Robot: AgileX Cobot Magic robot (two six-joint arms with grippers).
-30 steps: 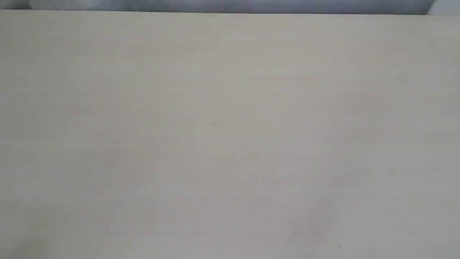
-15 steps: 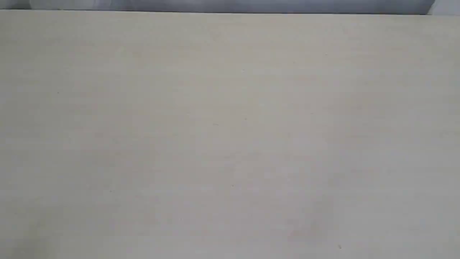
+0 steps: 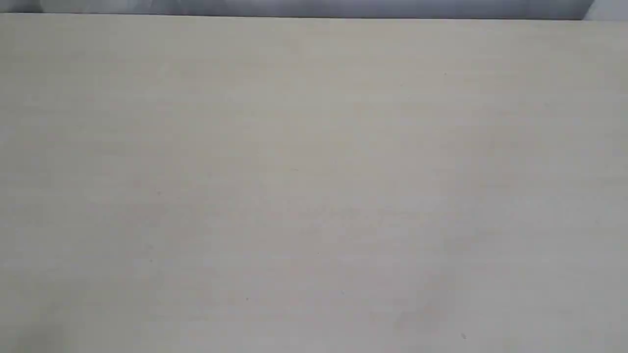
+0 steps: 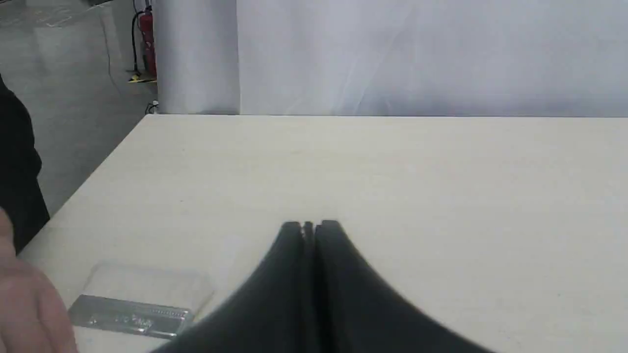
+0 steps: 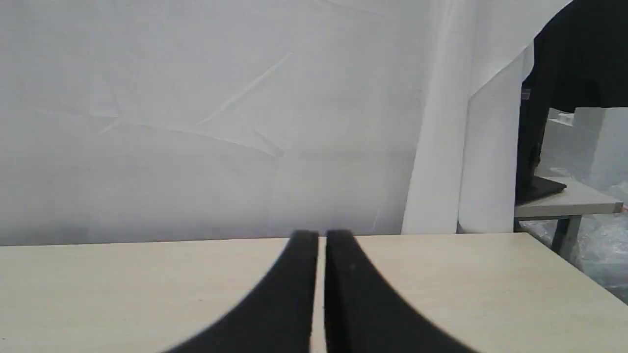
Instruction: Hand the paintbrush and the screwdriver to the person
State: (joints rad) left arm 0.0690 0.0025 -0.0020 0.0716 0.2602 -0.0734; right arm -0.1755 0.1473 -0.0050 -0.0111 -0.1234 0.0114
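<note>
In the left wrist view the paintbrush [image 4: 131,317] lies flat on the pale table [image 4: 392,171], showing its silver ferrule and pale bristles; its handle is cut off by the frame edge. A blurred bare hand [image 4: 24,314], the person's, is right beside the brush at the frame's corner. My left gripper [image 4: 310,226] is shut with nothing visible in it, hovering apart from the brush. My right gripper [image 5: 321,236] is shut and empty over the table [image 5: 147,284]. The screwdriver is out of view. The exterior view holds only bare tabletop [image 3: 314,186].
White sheeting [image 4: 417,54] hangs behind the table's far edge. A dark-clothed figure [image 4: 14,162] stands off the table's corner, with a red extinguisher [image 4: 146,44] on the floor beyond. A side table [image 5: 564,201] with a dark stand sits past the other end.
</note>
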